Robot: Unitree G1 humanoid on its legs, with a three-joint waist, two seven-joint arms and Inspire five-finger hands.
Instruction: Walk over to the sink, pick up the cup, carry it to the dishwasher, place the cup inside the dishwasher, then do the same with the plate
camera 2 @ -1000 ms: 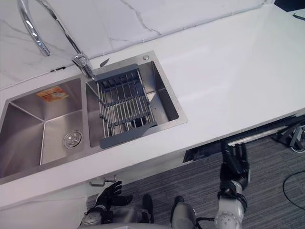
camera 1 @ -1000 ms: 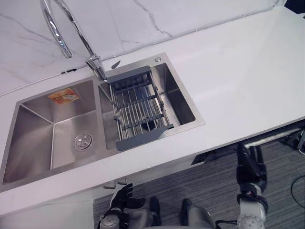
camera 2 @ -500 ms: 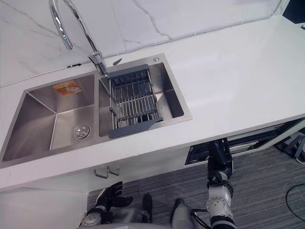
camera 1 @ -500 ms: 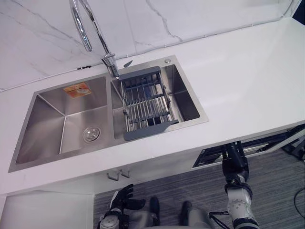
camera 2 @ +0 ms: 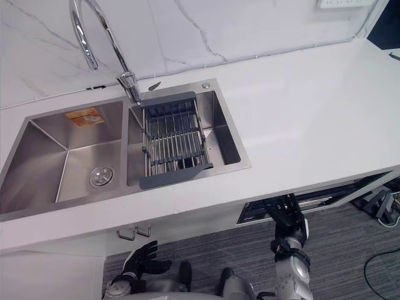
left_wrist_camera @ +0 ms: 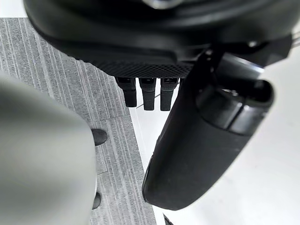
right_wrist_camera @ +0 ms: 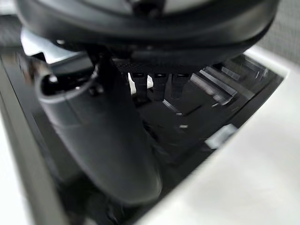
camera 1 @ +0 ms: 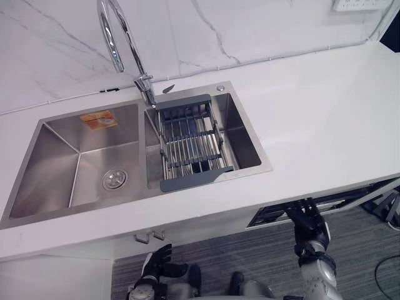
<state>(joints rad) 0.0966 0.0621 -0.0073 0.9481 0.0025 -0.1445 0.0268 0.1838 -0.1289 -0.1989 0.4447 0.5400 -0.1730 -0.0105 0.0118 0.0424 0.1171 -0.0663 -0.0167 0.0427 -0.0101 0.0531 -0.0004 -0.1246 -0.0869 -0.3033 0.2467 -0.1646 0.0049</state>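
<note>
A: Holding anything?

B: No. Right hand raised just before the dishwasher, fingers straight and apart, clamped on nothing. Left hand low by the cabinet front, fingers loose and apart, likewise bare.

A: And cup and plate?

B: Cannot tell for sure. Steel walls and a drain in the sink, plus a grey rack across the nearer-right basin. Past the right hand's fingers, inside the dark dishwasher, a pale patch, too small to name as cup or plate.

A: So early or late?

B: Fits either a load already set inside or a reach toward the opening for some other reason. Not settled from here.

A: Risks?

B: Mostly the counter. Overhangs right above the right hand, so lifting straight up could rap the fingers on its lip. Pushing deeper could catch spread fingers on the rails and wires inside the opening. Swinging wide toward the sink could brush the tall faucet or hook the rack's rim.

A: Room to move?

B: Plenty downward and back over the grey floor. Broad bare counter between sink and far corner. Tight only at the dishwasher's mouth, under the counter edge. On the left, handles near the left hand, worth minding.
</note>
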